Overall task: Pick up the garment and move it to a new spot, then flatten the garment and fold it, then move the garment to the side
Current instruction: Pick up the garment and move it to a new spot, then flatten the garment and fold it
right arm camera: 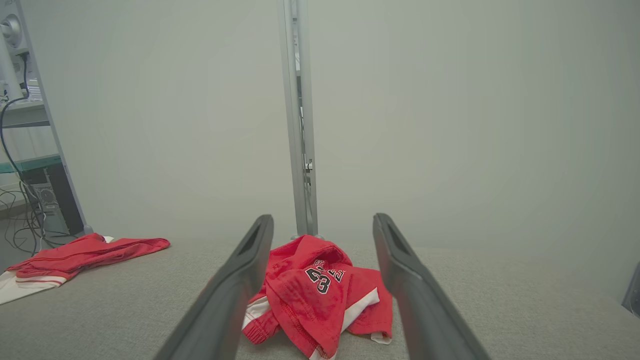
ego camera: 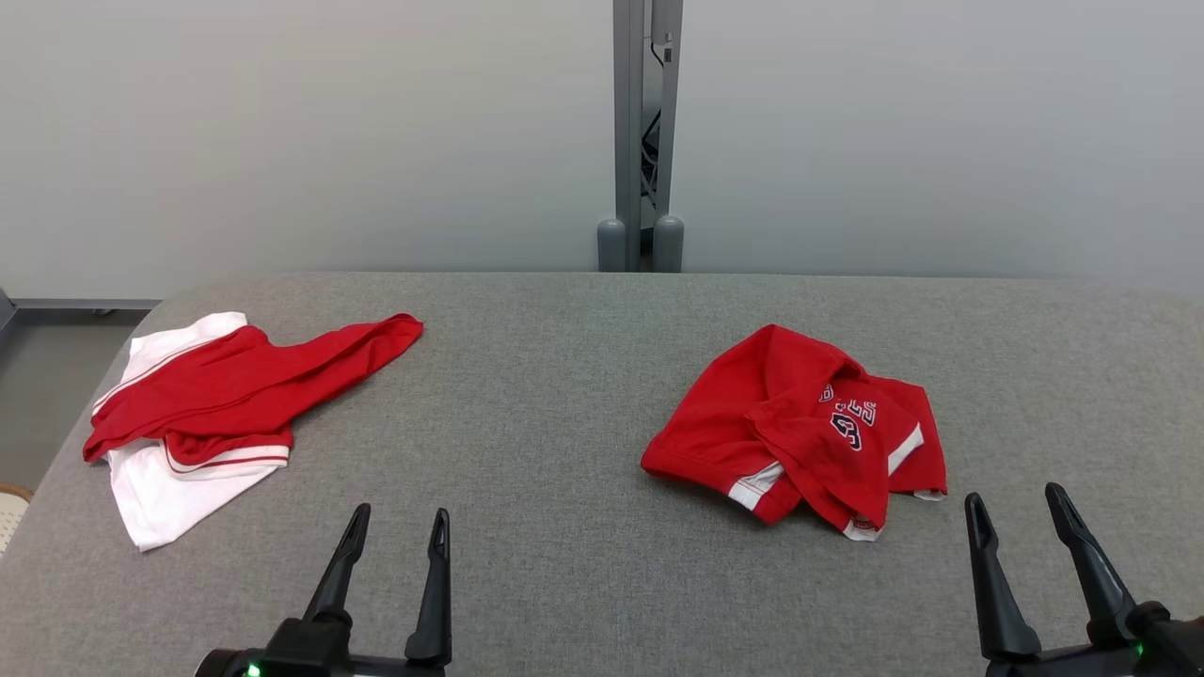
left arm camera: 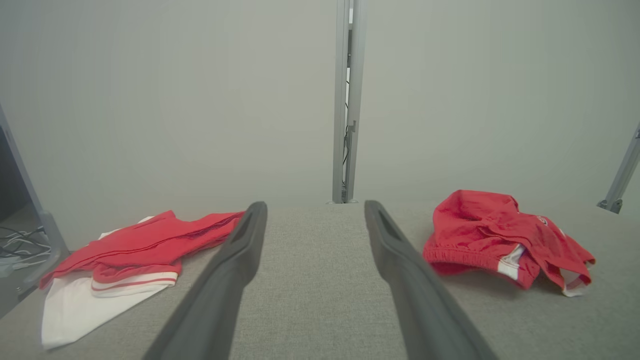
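Pickup not started, I'd say: crumpled red garment (ego camera: 800, 423) sits right of centre on the counter (ego camera: 555, 376), left hand (ego camera: 400, 512) and right hand (ego camera: 1013, 494) both spread open, empty (right one's nearer), so next: reach and pinch.

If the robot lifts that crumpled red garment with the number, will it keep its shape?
Probably not: the red numbered garment lies in soft folds, so it should droop and unfold. It looks thin, likely light. Pushed, it would probably bunch on the grey table.
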### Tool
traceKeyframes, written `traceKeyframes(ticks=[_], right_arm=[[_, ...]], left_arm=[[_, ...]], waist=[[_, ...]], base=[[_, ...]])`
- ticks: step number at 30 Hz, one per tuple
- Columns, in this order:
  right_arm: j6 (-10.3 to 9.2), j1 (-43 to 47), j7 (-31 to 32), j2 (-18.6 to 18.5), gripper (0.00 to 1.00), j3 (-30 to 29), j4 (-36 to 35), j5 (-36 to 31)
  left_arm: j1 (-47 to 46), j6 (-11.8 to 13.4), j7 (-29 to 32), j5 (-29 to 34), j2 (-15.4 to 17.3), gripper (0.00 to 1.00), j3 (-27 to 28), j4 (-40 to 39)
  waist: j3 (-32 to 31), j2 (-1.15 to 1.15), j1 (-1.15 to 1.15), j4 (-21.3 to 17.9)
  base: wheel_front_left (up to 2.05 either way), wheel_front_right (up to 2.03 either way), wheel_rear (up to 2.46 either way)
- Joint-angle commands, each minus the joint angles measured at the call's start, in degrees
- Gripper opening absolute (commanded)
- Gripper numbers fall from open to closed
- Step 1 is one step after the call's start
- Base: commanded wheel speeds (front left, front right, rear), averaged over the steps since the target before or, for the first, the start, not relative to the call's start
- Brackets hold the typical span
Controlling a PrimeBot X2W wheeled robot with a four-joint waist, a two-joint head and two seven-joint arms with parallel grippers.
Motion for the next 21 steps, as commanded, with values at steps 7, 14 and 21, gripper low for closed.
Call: traceKeyframes(ticks=[7,14,21], right_arm=[[0.01,-0.2,-0.2,-0.2,1.00,-0.5,0.0,-0.1],[0.01,-1.5,-0.2,-0.2,1.00,-0.4,0.3,-0.2],[0.01,-3.1,-0.2,-0.2,1.00,-1.4,-0.5,-0.5]], left_arm=[[-0.8,0.3,-0.1,-1.4,0.2,1.00,-0.7,1.0],[-1.6,-1.7,-0.1,-9.2,0.2,1.00,-3.0,5.4],[-5.8,-6.5,-0.1,-19.3,0.2,1.00,-10.4,13.8]], waist=[[0.5,0.00,0.00,0.1],[2.0,0.00,0.00,-1.5],[3.8,0.00,0.00,-4.9]], base=[[0.00,0.00,0.00],[0.00,0.00,0.00],[0.00,0.00,0.00]])
